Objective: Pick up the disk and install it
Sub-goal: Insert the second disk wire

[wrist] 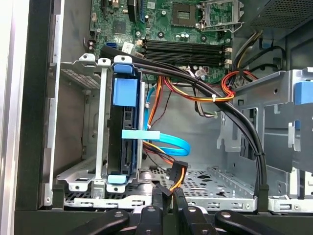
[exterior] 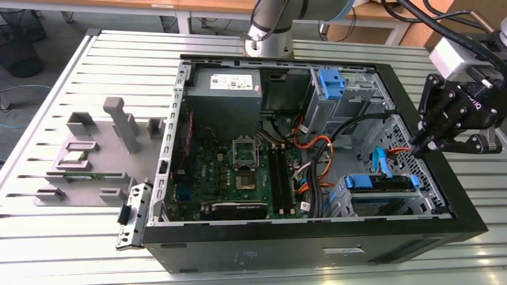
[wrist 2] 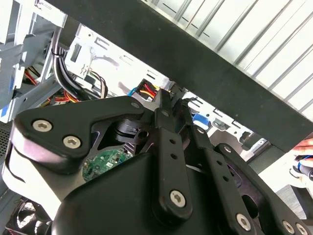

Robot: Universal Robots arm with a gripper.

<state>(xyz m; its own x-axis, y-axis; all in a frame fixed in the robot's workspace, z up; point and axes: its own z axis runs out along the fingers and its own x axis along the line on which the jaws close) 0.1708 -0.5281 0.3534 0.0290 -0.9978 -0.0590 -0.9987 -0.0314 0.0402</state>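
While poised over case wall (exterior: pixel 443 178) at exterior view's right, gripper (exterior: pixel 414 149) close to orange-black connector (wrist: pixel 177 175), jaws narrow, nearly together; apparently pinching connector, contact unclear. Disk (wrist: pixel 126 132) seated in blue carrier, standing on edge inside metal cage (wrist: pixel 83 174), near blue cable (wrist: pixel 166 142).

Blue-framed disk (wrist: pixel 126 142), green motherboard (exterior: pixel 237 172), black tool (exterior: pixel 415 151)

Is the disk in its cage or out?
In. The disk, with its blue carrier, sits between the metal cage rails.
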